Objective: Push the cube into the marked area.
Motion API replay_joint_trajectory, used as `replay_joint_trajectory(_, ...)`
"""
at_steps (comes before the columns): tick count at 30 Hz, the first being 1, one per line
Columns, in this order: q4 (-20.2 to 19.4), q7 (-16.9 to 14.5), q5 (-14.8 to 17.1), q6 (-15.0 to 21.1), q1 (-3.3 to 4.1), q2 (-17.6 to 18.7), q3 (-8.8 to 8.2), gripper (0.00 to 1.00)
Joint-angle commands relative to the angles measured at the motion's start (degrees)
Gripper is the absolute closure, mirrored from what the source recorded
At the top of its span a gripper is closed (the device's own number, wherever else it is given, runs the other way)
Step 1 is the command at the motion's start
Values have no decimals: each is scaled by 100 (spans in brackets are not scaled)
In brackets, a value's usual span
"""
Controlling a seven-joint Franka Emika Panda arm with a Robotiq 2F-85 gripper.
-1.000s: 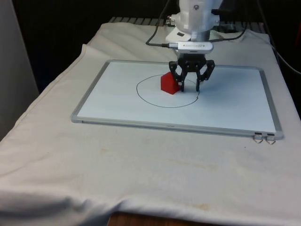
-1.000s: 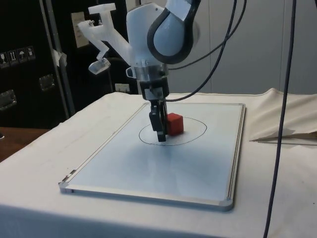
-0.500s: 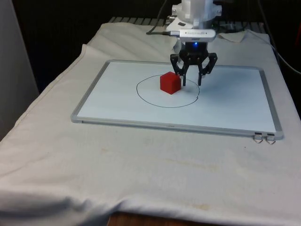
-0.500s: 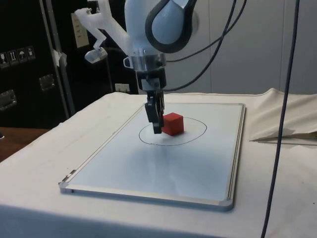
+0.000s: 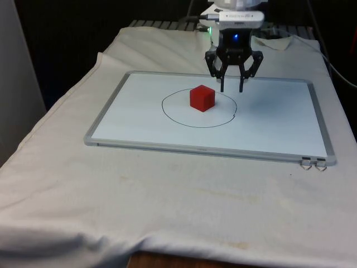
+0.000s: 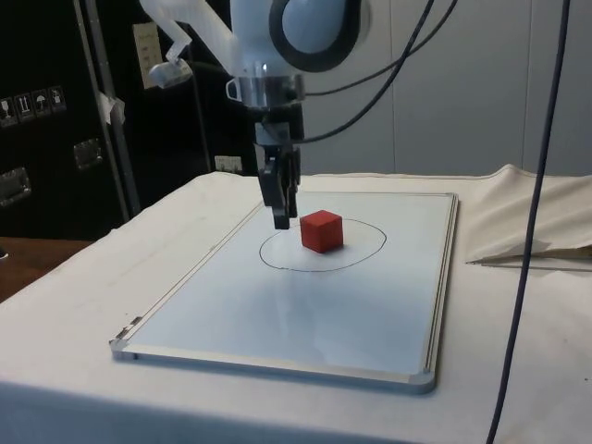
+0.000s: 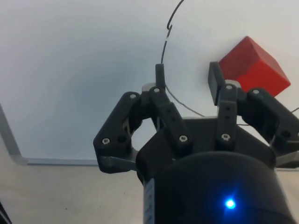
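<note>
A red cube rests on the whiteboard inside the black drawn circle. My black gripper hangs above the board, just beside the cube and over the circle's rim, towards the front view's right of the cube. Its fingers are a little apart with nothing between them. The cube stands free, not touched by the gripper.
The whiteboard has a grey metal frame and lies on the white cloth. Two binder clips sit at its near corner on the front view's right. Cables hang beside the table in the side view.
The gripper has lifted off the board and risen almost straight up beside the cube. The cube stays where it was left inside the circle.
</note>
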Motion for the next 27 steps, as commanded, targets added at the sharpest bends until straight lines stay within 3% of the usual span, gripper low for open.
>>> replay_joint_trajectory(1,-11,103,-6,-74,23,-120,11,100)
replay_joint_trajectory(13,63,544,-34,-521,40,-625,120,100)
replay_joint_trajectory(16,74,533,-6,-539,34,-659,138,100)
replay_joint_trajectory(27,321,854,-23,-1146,57,-1026,218,100)
